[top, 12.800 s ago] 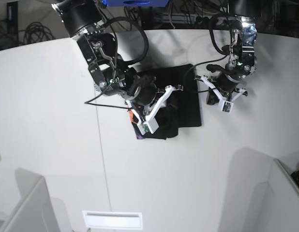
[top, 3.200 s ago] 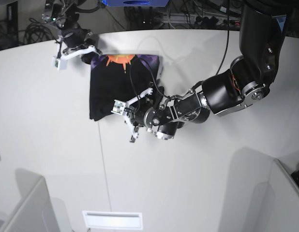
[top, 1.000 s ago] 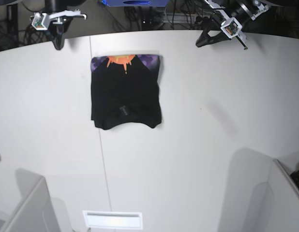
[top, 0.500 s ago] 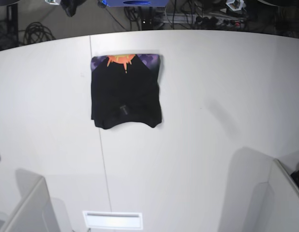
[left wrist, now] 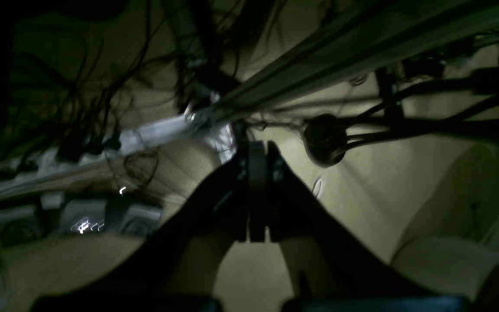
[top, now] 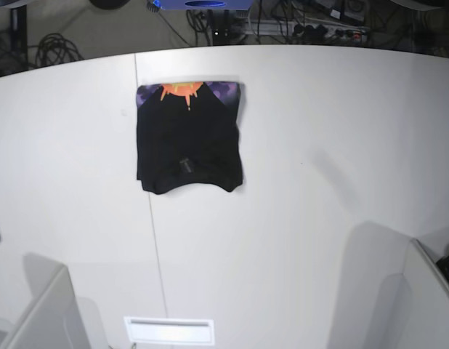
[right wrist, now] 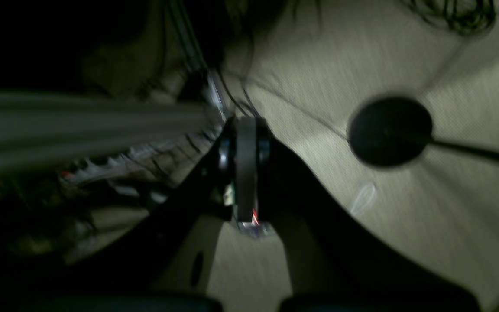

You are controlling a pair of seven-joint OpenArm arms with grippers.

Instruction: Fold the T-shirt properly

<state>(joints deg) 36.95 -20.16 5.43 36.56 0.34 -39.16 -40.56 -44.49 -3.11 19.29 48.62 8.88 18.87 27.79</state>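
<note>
The black T-shirt lies folded into a compact rectangle on the white table, left of centre toward the far edge. A strip of its purple and orange-red print shows along the far edge, and the collar curve is at the near edge. Neither arm shows in the base view. In the left wrist view my left gripper is shut and empty, pointing at the dim floor and cables off the table. In the right wrist view my right gripper is also shut and empty over the floor. The shirt shows in neither wrist view.
Grey partitions stand at the near left and near right. A white slotted panel lies at the near edge. Cables and a power strip lie behind the table. A dark round foot stands on the floor.
Both arms have drawn back past the table's far edge and left the base view. The folded T-shirt has not moved in the last second.
</note>
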